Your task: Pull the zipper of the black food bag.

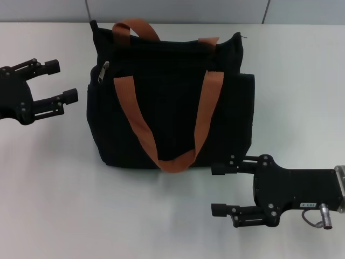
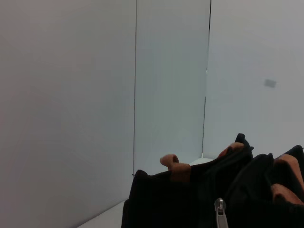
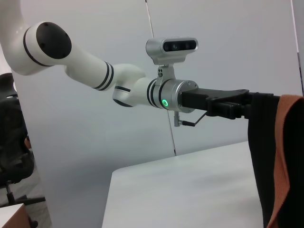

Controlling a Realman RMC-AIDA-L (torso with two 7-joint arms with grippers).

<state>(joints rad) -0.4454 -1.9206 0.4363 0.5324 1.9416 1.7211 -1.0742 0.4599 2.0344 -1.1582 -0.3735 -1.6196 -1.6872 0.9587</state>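
The black food bag point(image 1: 172, 94) stands on the white table with two rust-brown strap handles point(image 1: 161, 129), one draped over its front. The silver zipper point(image 1: 102, 72) hangs at the bag's upper left corner. It also shows in the left wrist view point(image 2: 220, 212), with the bag point(image 2: 190, 199) around it. My left gripper point(image 1: 60, 81) is open, level with the zipper and a short way to its left, touching nothing. My right gripper point(image 1: 218, 189) is open and empty on the table, just below the bag's lower right corner. The right wrist view shows the bag's edge point(image 3: 263, 156) and the left arm point(image 3: 142, 88) beyond it.
The white table point(image 1: 70, 205) spreads around the bag. A pale wall runs behind its far edge point(image 1: 178, 11). An office chair point(image 3: 12, 156) stands beside the table in the right wrist view.
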